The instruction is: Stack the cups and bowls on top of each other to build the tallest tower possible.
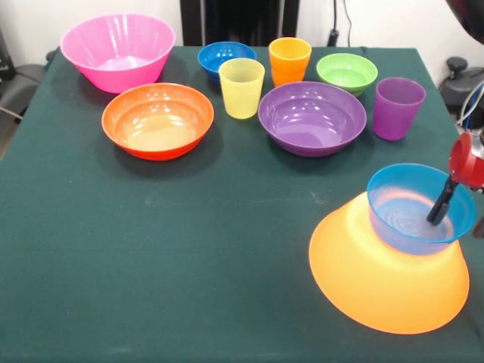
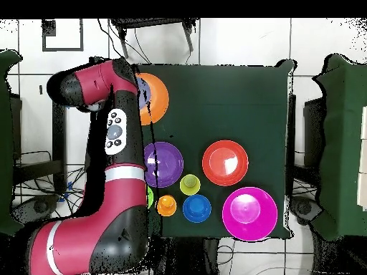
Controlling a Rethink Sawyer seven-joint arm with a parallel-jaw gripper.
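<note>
Two pieces form the tower at the desk's five o'clock corner in the front view: a light blue bowl upright on the overturned yellow-orange bowl. The claw dips inside the blue bowl; it is open. Remaining cups and bowls sit toward twelve o'clock.

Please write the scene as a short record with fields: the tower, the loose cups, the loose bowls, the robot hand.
tower: light blue bowl upright on the overturned yellow-orange bowl, near the table corner
loose cups: yellow cup, orange cup, purple cup, all upright
loose bowls: pink bowl, orange-red bowl, purple bowl, dark blue bowl, green bowl
hand: reaching into the light blue bowl; open
</note>
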